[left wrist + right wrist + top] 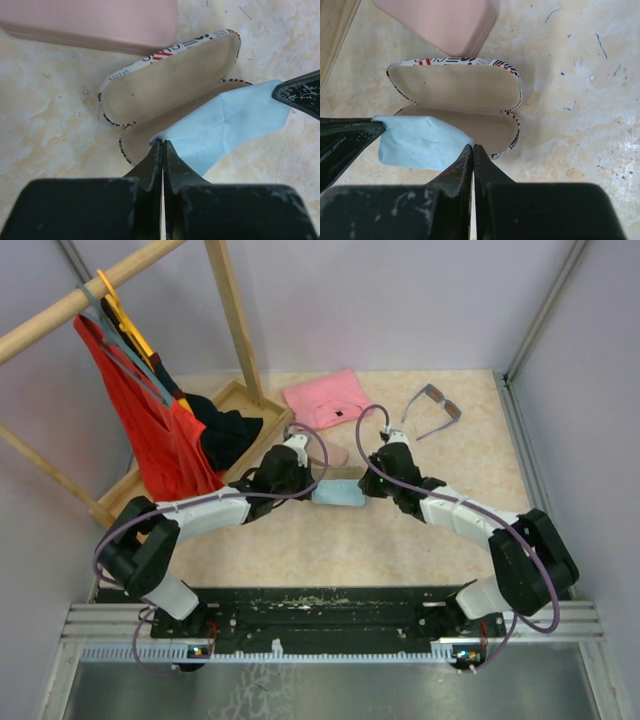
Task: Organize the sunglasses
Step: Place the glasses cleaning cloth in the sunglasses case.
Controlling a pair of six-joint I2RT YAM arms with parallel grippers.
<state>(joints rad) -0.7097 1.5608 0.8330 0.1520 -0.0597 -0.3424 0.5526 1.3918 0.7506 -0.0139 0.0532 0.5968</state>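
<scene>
Beige marbled surface [300, 550] has a pink case [322, 400], an open patterned case [455, 90], sunglasses [432, 394] and a wooden tray [236, 387] sitting on it.

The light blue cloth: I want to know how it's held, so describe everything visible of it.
The light blue cloth is a thin, soft-looking sheet, creased with fold lines. It is held between both claws: the left claw is shut on one end, the right claw on the other. It spans the lower half of the open letter-patterned glasses case, hiding part of its tan lining; whether they touch is unclear.
</scene>
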